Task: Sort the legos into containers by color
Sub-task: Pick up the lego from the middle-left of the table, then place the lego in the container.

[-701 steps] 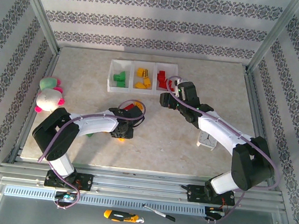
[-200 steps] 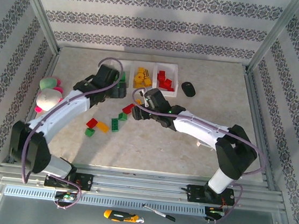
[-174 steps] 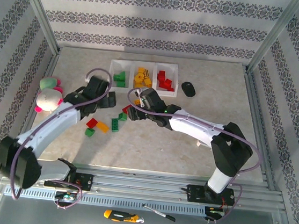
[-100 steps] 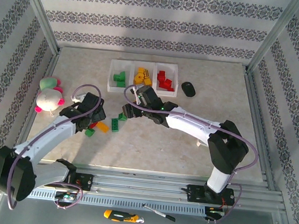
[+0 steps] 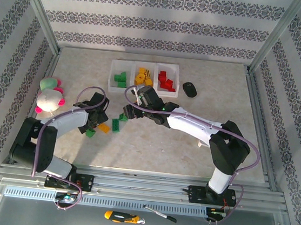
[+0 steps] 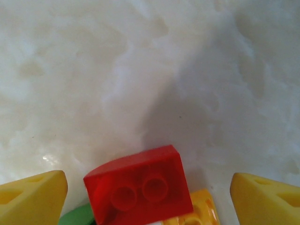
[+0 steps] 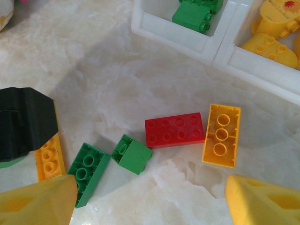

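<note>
Close under the left wrist camera lies a red lego [image 6: 140, 187], between the open yellow fingers of my left gripper [image 6: 149, 199] with a gap on each side. An orange brick [image 6: 199, 213] and a green one [image 6: 75, 216] lie beside it. My left gripper [image 5: 92, 121] is low over the loose legos. My right gripper [image 7: 150, 206] hangs open above a red brick [image 7: 175, 130], a yellow brick [image 7: 221, 135] and two green bricks [image 7: 132, 153] [image 7: 87, 173]. The white three-compartment containers [image 5: 111, 84] hold green legos [image 5: 120, 77], yellow legos [image 5: 143, 78] and red legos [image 5: 166, 80].
A black mouse [image 5: 189, 89] lies right of the tray. A plush toy [image 5: 49, 96] sits by the left wall. A small white object [image 5: 208, 141] stands under the right forearm. The left gripper's black body [image 7: 23, 123] is close to the right gripper's left finger.
The left arm has pulled back from the tray's green compartment and come down over the loose bricks, its jaws narrowing slightly around the red brick. The right arm has shifted left and then held still.
</note>
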